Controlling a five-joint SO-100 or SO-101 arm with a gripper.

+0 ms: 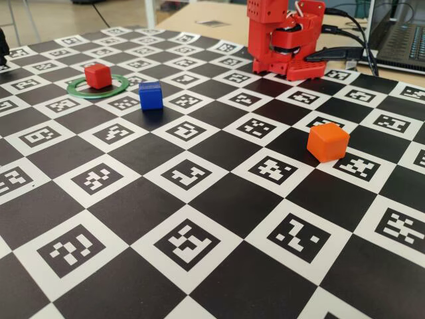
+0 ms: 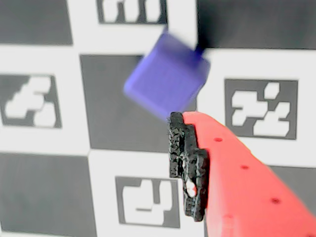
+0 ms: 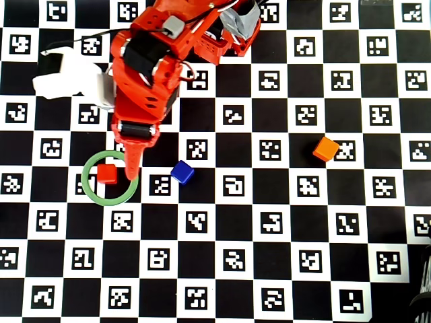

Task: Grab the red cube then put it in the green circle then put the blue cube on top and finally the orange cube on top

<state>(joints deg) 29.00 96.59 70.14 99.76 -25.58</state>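
The red cube [image 1: 97, 76] [image 3: 106, 173] rests inside the green circle [image 1: 119, 90] [image 3: 87, 186] at the left of the board. The blue cube [image 1: 151, 95] [image 3: 182, 172] stands just right of the ring on the board. It looks blurred in the wrist view [image 2: 168, 79], just beyond my one visible red finger with its black pad [image 2: 187, 163]. Nothing touches that pad, and the other finger is out of view. The orange cube [image 1: 327, 141] [image 3: 326, 149] sits alone far to the right. In the overhead view my gripper [image 3: 130, 168] hovers over the ring's right edge, open and empty.
The red arm's base [image 1: 285, 40] stands at the back edge of the checkered marker board [image 1: 199, 266]. Cables and a laptop [image 1: 405, 40] lie behind it at the right. A white part [image 3: 67, 81] juts from the arm's left side in the overhead view.
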